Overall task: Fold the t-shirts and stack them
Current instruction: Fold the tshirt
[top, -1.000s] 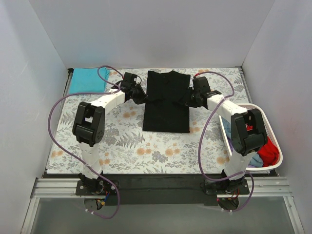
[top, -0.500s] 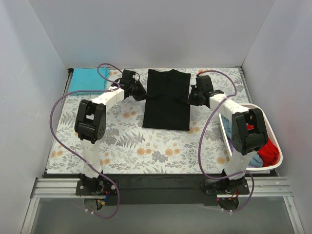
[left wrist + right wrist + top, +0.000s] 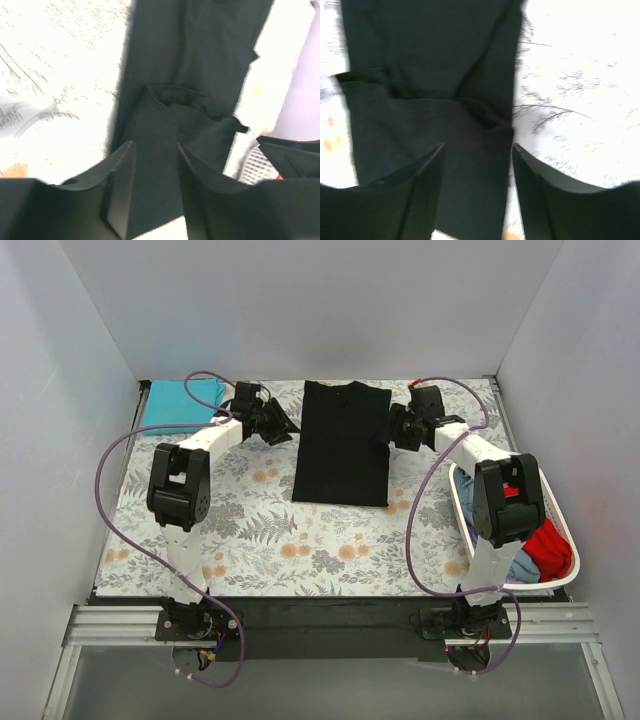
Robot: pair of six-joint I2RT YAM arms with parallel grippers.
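Observation:
A large black t-shirt (image 3: 342,443) lies flat as a long narrow rectangle at the middle back of the table, its sides folded in. My left gripper (image 3: 284,427) is just off its left edge, open and holding nothing. My right gripper (image 3: 391,432) stands open at its right edge. In the left wrist view the left gripper (image 3: 155,145) gapes above the black t-shirt (image 3: 195,60). The right wrist view shows the right gripper (image 3: 478,146) open over the same cloth (image 3: 430,50). A folded teal t-shirt (image 3: 180,405) lies at the back left.
A white laundry basket (image 3: 463,512) stands at the right edge, with a red shirt (image 3: 550,545) and a light-blue one (image 3: 520,565) inside. The floral table covering (image 3: 300,540) spreads under everything. White walls close in the back and sides.
Both grippers have opened, let go of the black t-shirt and drawn back outward from its sides. The shirt now lies flat and narrow.

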